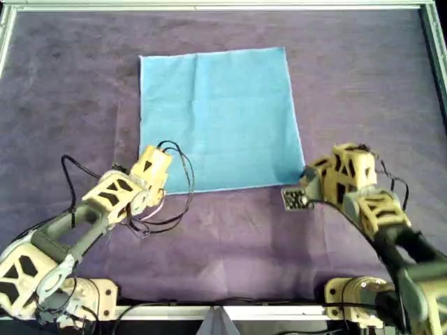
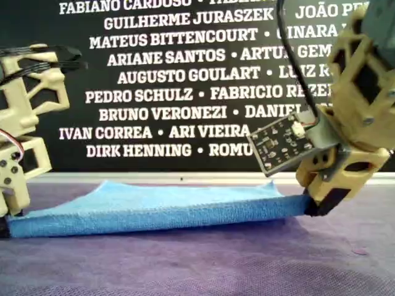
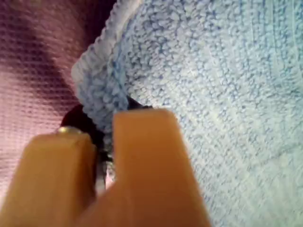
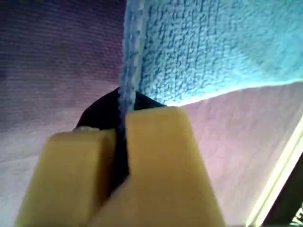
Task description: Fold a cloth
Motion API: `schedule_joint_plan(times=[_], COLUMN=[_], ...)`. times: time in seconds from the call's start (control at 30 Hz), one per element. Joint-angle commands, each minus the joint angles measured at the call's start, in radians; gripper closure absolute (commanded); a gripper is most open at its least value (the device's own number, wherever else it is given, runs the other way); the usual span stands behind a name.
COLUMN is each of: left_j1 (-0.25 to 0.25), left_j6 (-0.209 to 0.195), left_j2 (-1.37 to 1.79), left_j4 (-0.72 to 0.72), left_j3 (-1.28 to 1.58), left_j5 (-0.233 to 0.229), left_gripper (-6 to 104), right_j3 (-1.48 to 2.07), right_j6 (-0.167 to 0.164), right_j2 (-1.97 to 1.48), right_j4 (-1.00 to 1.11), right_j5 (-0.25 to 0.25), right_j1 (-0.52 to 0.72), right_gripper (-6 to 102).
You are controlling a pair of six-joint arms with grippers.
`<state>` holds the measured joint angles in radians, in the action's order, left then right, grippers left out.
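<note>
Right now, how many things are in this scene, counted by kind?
Blue cloth: 1
Purple mat: 1
Tools: 2, the left tool and the right tool, each shut on a near corner of the cloth
Total: 4

Robotics lab or demo bench. Purple felt mat (image 1: 363, 91) covers a metal-framed table (image 1: 209, 7); two 3D-printed yellow arms with exposed wiring and a bare circuit board (image 2: 285, 143). Black backdrop wall (image 2: 185, 80) printed with rows of people's names.
</note>
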<state>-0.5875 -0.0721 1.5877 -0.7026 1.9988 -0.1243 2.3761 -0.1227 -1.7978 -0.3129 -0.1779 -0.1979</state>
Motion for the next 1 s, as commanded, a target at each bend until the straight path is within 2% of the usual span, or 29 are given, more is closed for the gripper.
schedule_joint_plan(times=[0.0, 0.17, 0.43, 0.8, 0.97], left_j1=[0.003, 0.005, 0.009, 0.17, 0.198], left_j6=[0.008, 0.008, 0.009, 0.009, 0.009], left_j2=[0.06, 0.06, 0.04, -0.025, -0.172], left_j4=[0.0, 0.003, 0.015, 0.015, 0.017], left_j3=[-0.011, -0.023, -0.141, -0.413, -0.554], left_j5=[-0.009, -0.009, -0.009, -0.009, 0.006], left_gripper=[96, 96, 95, 96, 95], right_j3=[0.049, 0.098, -0.049, -0.163, -0.299], right_j6=[0.003, 0.005, 0.005, -0.006, -0.011], right_j2=[-0.115, -0.181, -0.141, -0.078, 0.143], right_j4=[0.0, 0.018, 0.097, 0.328, 0.451], right_j5=[0.0, 0.008, 0.009, 0.009, 0.009], right_j1=[0.003, 0.011, 0.003, 0.003, 0.012], right_gripper=[95, 95, 95, 95, 95])
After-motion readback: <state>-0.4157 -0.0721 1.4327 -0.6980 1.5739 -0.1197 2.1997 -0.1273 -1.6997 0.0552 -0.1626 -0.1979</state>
